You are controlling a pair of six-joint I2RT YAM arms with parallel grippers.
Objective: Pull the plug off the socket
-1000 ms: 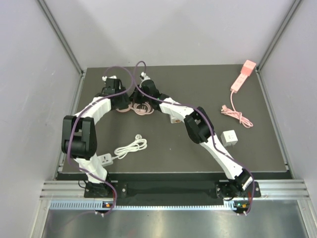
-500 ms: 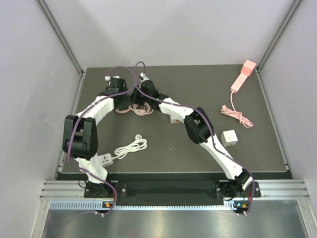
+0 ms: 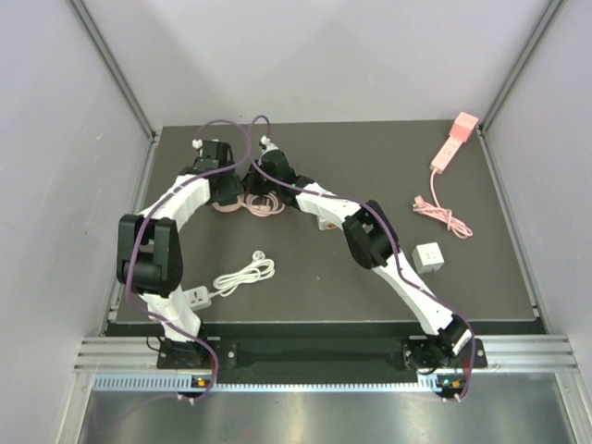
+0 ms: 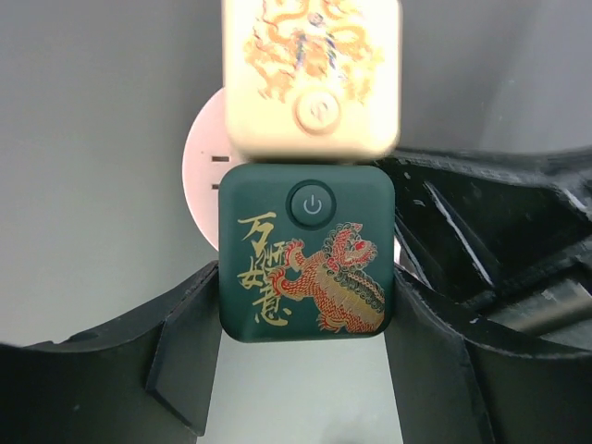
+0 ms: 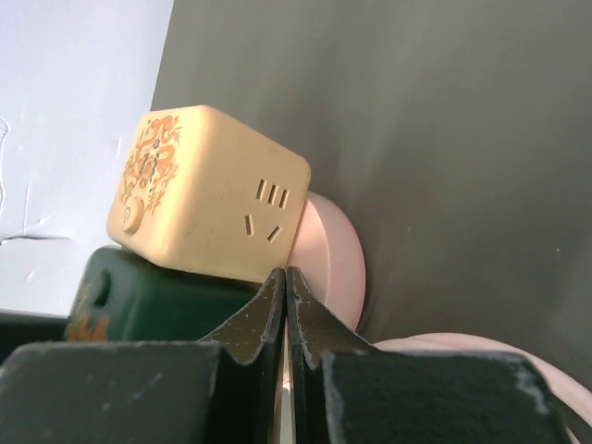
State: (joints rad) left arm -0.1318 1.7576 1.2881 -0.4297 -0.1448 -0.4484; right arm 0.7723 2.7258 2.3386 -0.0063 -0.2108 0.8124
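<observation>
Here our left gripper [image 4: 305, 310] grasped the green lion-printed cube [image 4: 277, 231] by its two sides. In the left wrist view the cream cube [image 4: 312, 74] sat just above it, both backed by the pink round socket [image 4: 202, 176]. Our right gripper [image 5: 285, 314] was clenched, fingers pressed together, tips near that socket. The cluster lay toward the dark table's [image 3: 314, 277] far left.

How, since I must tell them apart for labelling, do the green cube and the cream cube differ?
The green cube is dark with a red-gold lion; the cream cube is pale with a gold dragon. The left claw grips the green cube; the cream cube sits beyond it, ungripped. Both have round power buttons.
</observation>
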